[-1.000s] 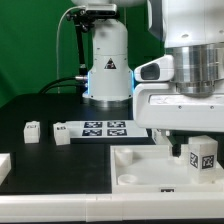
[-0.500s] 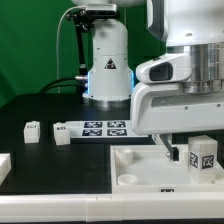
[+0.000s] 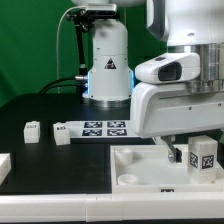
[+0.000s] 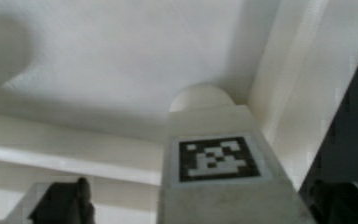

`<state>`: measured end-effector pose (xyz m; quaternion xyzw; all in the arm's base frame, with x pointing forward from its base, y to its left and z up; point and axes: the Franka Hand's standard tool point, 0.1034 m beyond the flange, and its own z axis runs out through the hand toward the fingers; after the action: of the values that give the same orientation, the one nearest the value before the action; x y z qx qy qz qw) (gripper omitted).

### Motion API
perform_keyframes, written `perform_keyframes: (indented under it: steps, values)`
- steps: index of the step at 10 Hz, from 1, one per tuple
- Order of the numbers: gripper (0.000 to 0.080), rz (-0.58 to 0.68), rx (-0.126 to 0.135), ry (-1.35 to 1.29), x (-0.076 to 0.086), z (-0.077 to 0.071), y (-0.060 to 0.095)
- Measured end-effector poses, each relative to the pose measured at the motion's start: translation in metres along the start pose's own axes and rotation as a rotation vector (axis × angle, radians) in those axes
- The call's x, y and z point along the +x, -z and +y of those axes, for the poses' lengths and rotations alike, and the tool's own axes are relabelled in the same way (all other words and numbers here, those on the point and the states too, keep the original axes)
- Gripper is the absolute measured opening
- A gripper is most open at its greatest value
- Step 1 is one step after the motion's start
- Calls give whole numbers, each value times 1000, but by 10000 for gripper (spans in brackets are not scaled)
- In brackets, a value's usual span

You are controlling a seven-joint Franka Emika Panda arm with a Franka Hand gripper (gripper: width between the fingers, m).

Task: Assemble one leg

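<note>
Green backdrop behind a black desk (image 3: 40, 165), seen in the exterior view. White robot base (image 3: 107, 60) at centre rear, with the marker board (image 3: 100, 128) lying flat just in front of it. Large white tray-like piece (image 3: 135, 170) with corner sockets in the foreground, towards the exterior view's right. Arm's white wrist housing (image 3: 180, 95) low over that tray, hiding most of the end effector (image 3: 183, 153). Tagged white leg (image 3: 206, 155) upright between the fingers, standing in the tray's near right corner. Two further small white tagged blocks on the desk at the exterior view's left: one (image 3: 32, 131) well apart from the tray, another (image 3: 62, 133) just beside the marker board's end. Part of one more white piece (image 3: 4, 165) at the left edge.

Wrist view: leg (image 4: 217, 150) close up, square marker tag on its face, rounded end towards the tray's white surface (image 4: 105, 70). One dark fingertip (image 4: 62, 200) beside the leg, the other at the frame edge. End effector fully open around the leg, not holding it.
</note>
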<state>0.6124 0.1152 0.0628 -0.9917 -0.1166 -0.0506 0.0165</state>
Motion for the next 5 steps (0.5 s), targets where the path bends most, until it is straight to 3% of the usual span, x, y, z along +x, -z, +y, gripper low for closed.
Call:
perform_keyframes:
  steps: [1, 2, 3, 5]
  values:
    - [547, 0, 0, 0, 0, 0, 0]
    - [365, 0, 0, 0, 0, 0, 0]
    - [290, 0, 0, 0, 0, 0, 0]
    - [290, 0, 1, -39, 0, 0, 0]
